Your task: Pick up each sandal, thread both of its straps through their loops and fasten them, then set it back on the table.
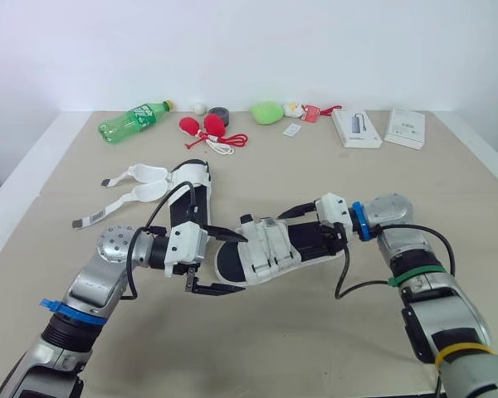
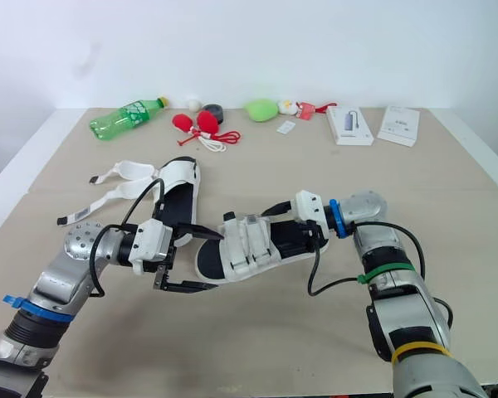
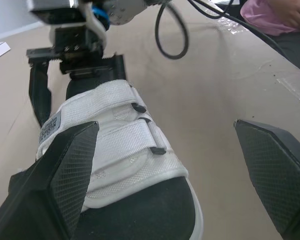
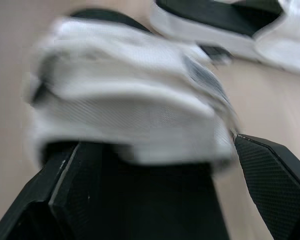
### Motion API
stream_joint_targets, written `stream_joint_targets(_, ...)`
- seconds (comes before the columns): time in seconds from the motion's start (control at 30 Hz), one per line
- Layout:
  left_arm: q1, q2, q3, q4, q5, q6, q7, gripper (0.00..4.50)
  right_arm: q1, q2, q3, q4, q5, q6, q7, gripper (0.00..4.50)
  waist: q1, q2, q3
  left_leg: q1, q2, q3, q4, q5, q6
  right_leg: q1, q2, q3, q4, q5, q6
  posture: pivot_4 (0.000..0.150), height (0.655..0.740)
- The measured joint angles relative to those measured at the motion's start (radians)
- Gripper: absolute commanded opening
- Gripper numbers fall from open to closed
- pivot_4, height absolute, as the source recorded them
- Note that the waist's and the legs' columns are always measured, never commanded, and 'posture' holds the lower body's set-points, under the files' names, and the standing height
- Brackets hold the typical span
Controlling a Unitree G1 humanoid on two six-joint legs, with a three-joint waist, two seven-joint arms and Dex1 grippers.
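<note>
Jaws of the left gripper [image 1: 244, 265] stand wide, one finger above and one below the toe of the white mesh-strapped sandal with the black footbed [image 1: 266, 249], and we see no pad pressing on it. The right gripper [image 1: 297, 232] faces it from the heel end, also spread wide. Its fingers [image 4: 272, 187] straddle the heel with a gap at the side, so we judge it is not clamping either.

The sandal lies between them near the middle of the beige table [image 1: 257, 348], and we take it to be resting there, though we cannot be sure of contact. Its two white straps [image 3: 127, 132] lie flat across the upper and look fastened. That is why we read the open grippers at its ends as a letting-go pose rather than a threading one.

Both arms reach in with bent elbows, the left from the near left and the right from the near right, with wrists turned inward so the grippers point at each other.

Just behind the left gripper lies the second white sandal [image 1: 191, 184], its long straps [image 1: 137, 184] trailing loose to the left; we judge it is the work left to do.
</note>
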Motion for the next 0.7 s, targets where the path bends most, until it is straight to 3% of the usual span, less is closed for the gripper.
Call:
stream_joint_targets(0.1,0.0,-0.005,-0.003,0.0,0.001,0.0,0.0,4.45,0.005,-0.001,0.0,-0.017,-0.001,0.006,-0.005,4.5,0.0,0.0,0.0,0.0,0.0,0.0,0.0,0.001,-0.001,0.0,0.0,0.0,0.0,0.0,-0.001,0.15,0.74)
stream_joint_targets(0.7,-0.031,-0.028,-0.03,0.012,0.002,-0.004,-0.011,4.45,-0.164,0.037,-0.002,0.312,-0.129,-0.16,-0.152,4.5,-0.001,0.0,0.0,0.001,0.003,0.001,-0.001,0.001,-0.002,-0.001,0.005,0.002,0.0,0.001,-0.002,0.15,0.74)
